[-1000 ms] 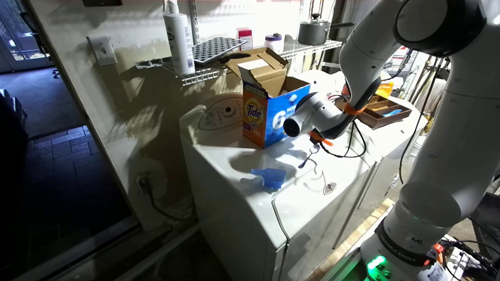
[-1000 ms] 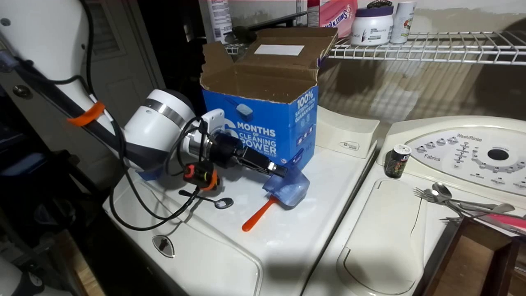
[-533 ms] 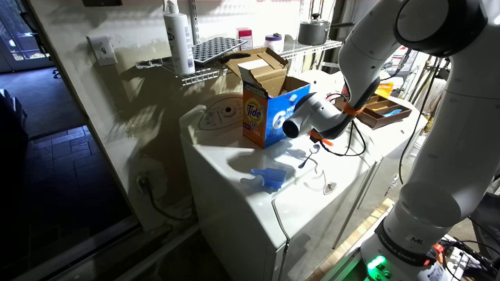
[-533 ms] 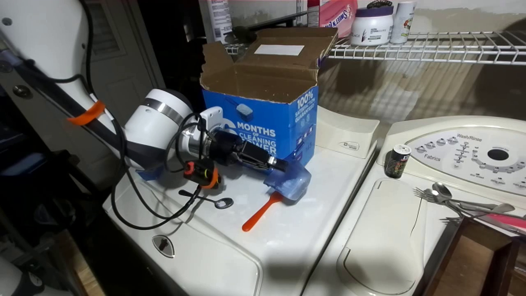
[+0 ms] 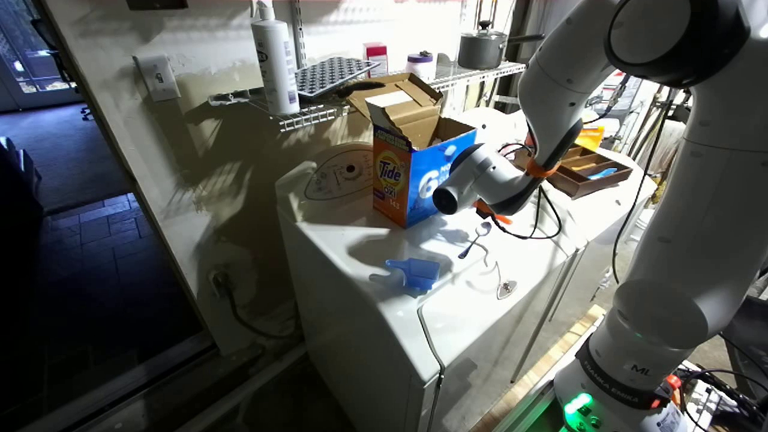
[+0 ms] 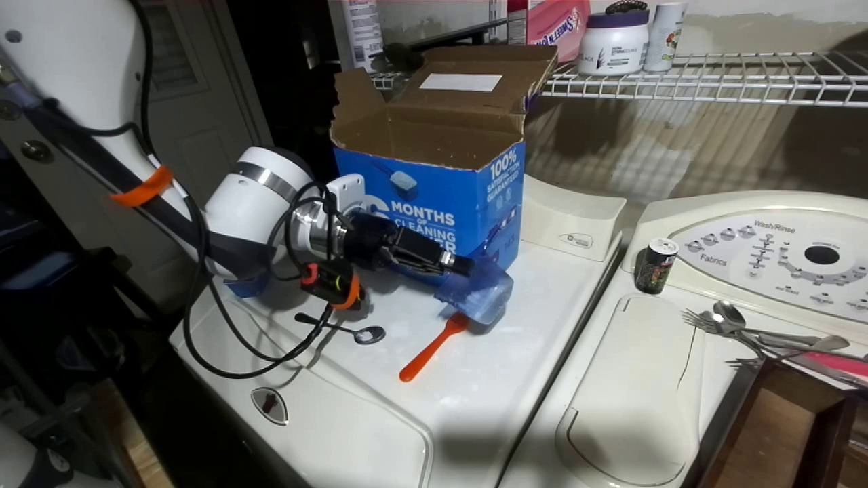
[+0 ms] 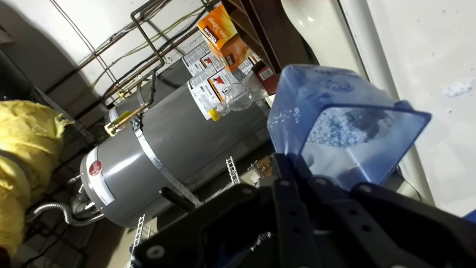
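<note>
While my pincer (image 6: pixel 464 264) grips the scoop (image 6: pixel 481 295) by its rim, it hangs tilted over the machine (image 6: pixel 475 400), near the box (image 6: pixel 434 183); its thin plastic seems light, stiff, perhaps slippery; the rim suits pinching; granules (image 7: pixel 336 128) could spill.

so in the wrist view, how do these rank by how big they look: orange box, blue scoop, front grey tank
Largest to smallest:
Front grey tank
Blue scoop
Orange box
Apparent size only: the scoop is much nearer than the others.
</note>
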Motion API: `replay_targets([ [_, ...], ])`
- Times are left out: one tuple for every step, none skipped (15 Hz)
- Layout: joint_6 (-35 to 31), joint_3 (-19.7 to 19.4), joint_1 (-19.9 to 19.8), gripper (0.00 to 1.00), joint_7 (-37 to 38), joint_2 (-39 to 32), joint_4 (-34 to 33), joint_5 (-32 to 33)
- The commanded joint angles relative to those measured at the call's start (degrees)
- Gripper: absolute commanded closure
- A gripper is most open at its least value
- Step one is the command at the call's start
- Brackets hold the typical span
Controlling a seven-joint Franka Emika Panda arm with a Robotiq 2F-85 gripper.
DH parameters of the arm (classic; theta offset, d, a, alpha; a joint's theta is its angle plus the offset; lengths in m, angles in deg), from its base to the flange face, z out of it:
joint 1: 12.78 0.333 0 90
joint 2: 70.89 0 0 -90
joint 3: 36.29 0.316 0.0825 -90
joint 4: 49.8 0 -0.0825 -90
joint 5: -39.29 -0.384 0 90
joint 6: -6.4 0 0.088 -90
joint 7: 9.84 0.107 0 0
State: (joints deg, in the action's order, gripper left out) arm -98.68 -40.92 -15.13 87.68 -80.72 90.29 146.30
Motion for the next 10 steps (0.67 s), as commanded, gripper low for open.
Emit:
replay_targets([
  [2.5, 1.2, -0.5, 0.99, 1.6, 0.0, 0.8, 2.3],
  [3.0, 1.3, -0.4, 0.99, 1.6, -0.1, 0.8, 2.4],
  [3.3, 1.4, -0.4, 0.99, 1.6, -0.1, 0.8, 2.4],
  [3.7, 1.5, -0.4, 0.99, 1.6, -0.1, 0.8, 2.5],
  [4.0, 1.6, -0.4, 0.99, 1.6, -0.2, 0.8, 2.4],
  [4.3, 1.7, -0.4, 0.99, 1.6, -0.2, 0.8, 2.5],
  [4.4, 1.8, -0.4, 0.99, 1.6, -0.2, 0.9, 2.5],
  [4.8, 1.9, -0.3, 0.99, 1.6, -0.3, 0.9, 2.6],
  [5.0, 1.9, -0.3, 0.99, 1.6, -0.4, 0.9, 2.6],
  [5.3, 2.0, -0.3, 0.99, 1.6, -0.5, 1.0, 2.7],
])
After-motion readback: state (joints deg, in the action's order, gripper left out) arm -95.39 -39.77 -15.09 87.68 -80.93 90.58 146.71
